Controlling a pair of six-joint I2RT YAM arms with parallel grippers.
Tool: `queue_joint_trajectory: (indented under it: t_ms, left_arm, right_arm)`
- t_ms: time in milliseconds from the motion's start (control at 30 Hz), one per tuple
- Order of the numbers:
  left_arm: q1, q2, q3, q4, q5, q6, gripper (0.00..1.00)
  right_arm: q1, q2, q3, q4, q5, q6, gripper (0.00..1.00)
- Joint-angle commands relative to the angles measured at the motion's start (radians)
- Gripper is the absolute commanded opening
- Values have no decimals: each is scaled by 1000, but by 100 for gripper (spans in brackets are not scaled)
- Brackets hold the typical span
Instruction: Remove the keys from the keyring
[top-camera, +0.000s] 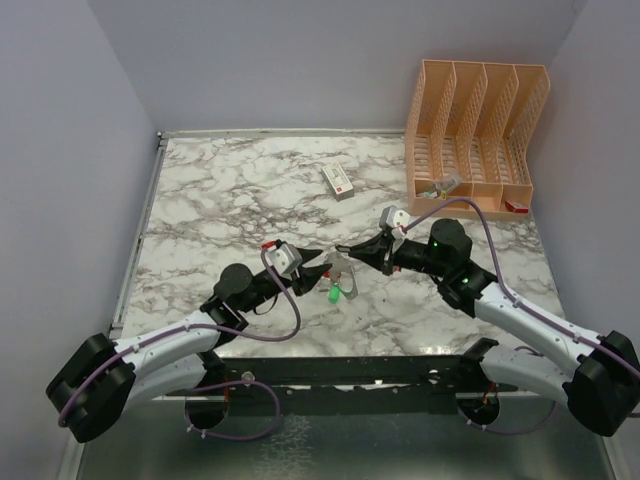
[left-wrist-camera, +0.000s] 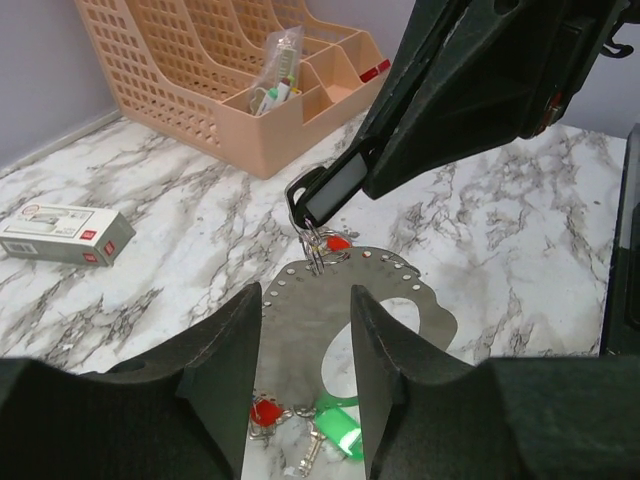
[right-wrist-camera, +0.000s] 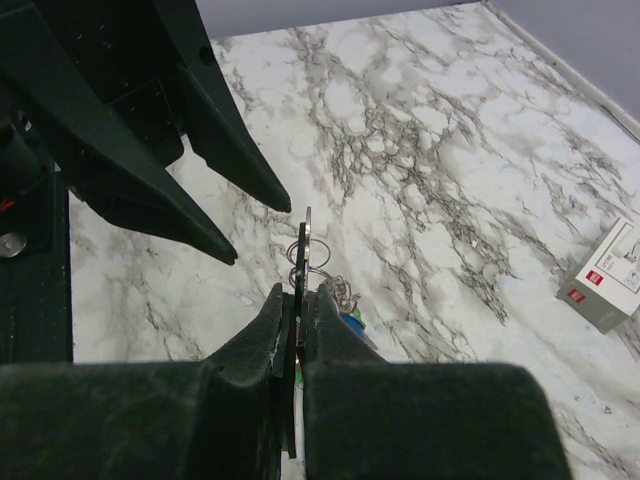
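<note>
Right wrist view shows the right claw (right-wrist-camera: 298, 296) pinched on the keyring (left-wrist-camera: 300, 340), holding it upright so the keys (left-wrist-camera: 338, 432) dangle; left claw (left-wrist-camera: 305, 300) hovers spread either side, likely to work one off

Marble tbl (top-camera: 220, 200) w/ white box (top-camera: 338, 180), orange organiser (top-camera: 478, 120).

white box (left-wrist-camera: 65, 235), red marks, print illegible

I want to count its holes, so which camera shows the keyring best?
Left wrist: the keyring faces the lens, its rim holes plain. Right wrist catches only its thin edge; top external shows a small grey shape, no detail.
</note>
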Motion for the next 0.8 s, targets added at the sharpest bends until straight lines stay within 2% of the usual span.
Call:
queue_joint_trajectory:
  t_ms: [0, 400, 467, 600, 767]
  left_arm:
    - [-6, 37, 52, -9, 66, 13, 43]
    - [-5, 132, 106, -9, 85, 14, 45]
    - [-6, 144, 110, -9, 82, 14, 41]
    - [-5, 158, 111, -12, 82, 39, 25]
    - [-5, 170, 115, -13, 84, 43, 20]
  right_arm:
    - [1, -24, -1, -20, -31, -9, 1]
    - [14, -16, 4, -29, -34, -15, 1]
    - [15, -19, 4, -27, -33, -16, 1]
    - [15, -17, 4, -28, -34, -16, 1]
    - [18, -18, 6, -29, -37, -18, 1]
